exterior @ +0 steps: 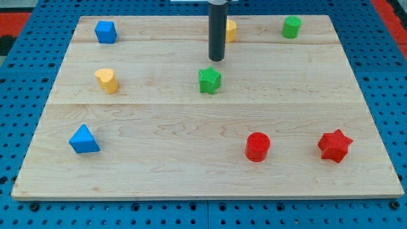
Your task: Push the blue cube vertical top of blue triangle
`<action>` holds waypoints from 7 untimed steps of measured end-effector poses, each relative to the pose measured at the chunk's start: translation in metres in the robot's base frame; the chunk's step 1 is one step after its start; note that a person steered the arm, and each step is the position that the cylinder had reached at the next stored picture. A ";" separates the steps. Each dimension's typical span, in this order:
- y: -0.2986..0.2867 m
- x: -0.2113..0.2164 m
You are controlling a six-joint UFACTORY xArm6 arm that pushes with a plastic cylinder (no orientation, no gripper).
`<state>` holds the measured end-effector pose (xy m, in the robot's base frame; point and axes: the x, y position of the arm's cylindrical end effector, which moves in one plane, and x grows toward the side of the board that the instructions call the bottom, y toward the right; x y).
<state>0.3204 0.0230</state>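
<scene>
The blue cube (105,32) sits near the board's top left corner. The blue triangle (84,140) lies at the lower left, well below the cube and slightly further left. My tip (217,60) is at the end of the dark rod near the top middle of the board. It is far to the right of the blue cube and just above the green star (209,80), not touching any block.
A yellow heart (107,80) lies between the two blue blocks, slightly right of their line. A yellow block (231,30) is partly hidden behind the rod. A green block (292,27) is at top right. A red cylinder (257,146) and red star (335,145) are at lower right.
</scene>
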 end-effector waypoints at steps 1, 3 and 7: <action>0.000 -0.002; -0.002 -0.003; -0.128 -0.070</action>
<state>0.2508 -0.1047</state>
